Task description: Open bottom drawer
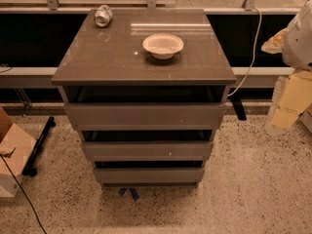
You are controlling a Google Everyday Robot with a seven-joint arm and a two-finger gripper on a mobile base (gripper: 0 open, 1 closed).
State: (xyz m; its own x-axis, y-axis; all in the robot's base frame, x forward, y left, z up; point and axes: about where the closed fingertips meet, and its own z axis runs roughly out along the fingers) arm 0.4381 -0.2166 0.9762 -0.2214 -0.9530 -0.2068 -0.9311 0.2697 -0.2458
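The bottom drawer (148, 175) is the lowest and narrowest of three plain grey-brown fronts on a small cabinet in the middle of the camera view. Its front stands close under the middle drawer (146, 150), with a dark gap above it. The tallest top drawer (145, 115) sits under the cabinet top (97, 57). My gripper (288, 106) hangs at the right edge of the view as a pale yellowish shape below the white arm (298, 40). It is well to the right of the cabinet and above the floor, touching nothing.
A white bowl (163, 45) and a tipped silver can (103, 16) lie on the cabinet top. A cardboard box (12, 152) and a black bar (39, 143) lie on the floor at left. A white cable (249, 48) hangs at back right. Blue tape (129, 193) marks the floor in front.
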